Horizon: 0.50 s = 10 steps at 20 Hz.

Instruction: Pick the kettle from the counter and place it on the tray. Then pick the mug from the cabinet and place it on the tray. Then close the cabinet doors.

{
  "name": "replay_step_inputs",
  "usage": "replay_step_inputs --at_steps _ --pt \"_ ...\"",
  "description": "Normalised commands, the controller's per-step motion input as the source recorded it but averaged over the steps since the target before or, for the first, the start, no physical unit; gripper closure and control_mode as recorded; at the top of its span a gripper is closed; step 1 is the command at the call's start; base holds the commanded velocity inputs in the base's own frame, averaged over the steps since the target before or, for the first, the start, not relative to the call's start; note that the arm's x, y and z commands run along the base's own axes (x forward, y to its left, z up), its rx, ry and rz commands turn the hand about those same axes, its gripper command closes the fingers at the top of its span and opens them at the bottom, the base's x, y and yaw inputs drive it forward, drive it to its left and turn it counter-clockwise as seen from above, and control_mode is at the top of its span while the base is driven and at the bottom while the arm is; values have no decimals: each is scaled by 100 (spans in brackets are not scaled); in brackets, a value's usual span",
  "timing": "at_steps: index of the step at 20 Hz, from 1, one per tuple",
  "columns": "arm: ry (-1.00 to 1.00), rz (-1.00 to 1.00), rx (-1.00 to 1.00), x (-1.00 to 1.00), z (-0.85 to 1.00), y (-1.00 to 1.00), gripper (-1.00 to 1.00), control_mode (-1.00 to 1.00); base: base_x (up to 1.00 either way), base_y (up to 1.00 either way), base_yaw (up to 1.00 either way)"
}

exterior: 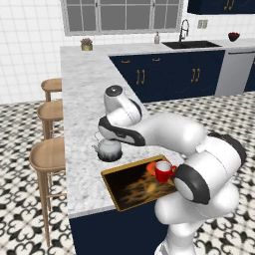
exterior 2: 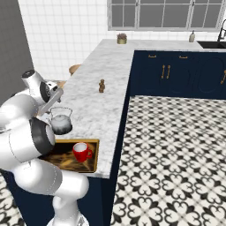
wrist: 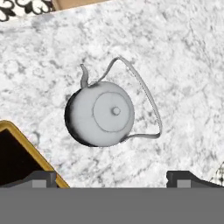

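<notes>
- The tray [exterior: 130,191] lies nearest the robot, at the near end of the counter [exterior: 84,104], gold rim around a dark patterned surface.
- The mug [exterior: 163,172] stands upright on the tray's far right part as the left base view shows it, red with a white inside, so that half of the task looks done out of order.
- The kettle [wrist: 99,113] sits on the bare marble just beyond the tray's far rim, near it but not on it, its wire handle arched upright over the lid and its spout pointing away from the tray.
- The gripper [wrist: 112,177] hangs above the kettle with its tips spread wide and nothing between them; in the hand view they frame the stone just short of the kettle's body.
- The step in hand looks like the approach to picking up the kettle.
- The next move likely calls for shifting over the handle or lid knob, descending, and closing; the thin handle stands upright over the lid, so alignment matters.
- Farther along the counter stands a small brown pepper mill [exterior 2: 102,85], well apart from the work.
- At the far corner sits a little potted plant [exterior: 86,44].
</notes>
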Motion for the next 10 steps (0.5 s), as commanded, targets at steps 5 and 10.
replay_step_inputs --at_steps 5,10 --pt "0 -13 0 12 -16 2 -100 -100 0 0 0" --pt "0 -9 0 9 -15 0 -100 -100 0 0 0"
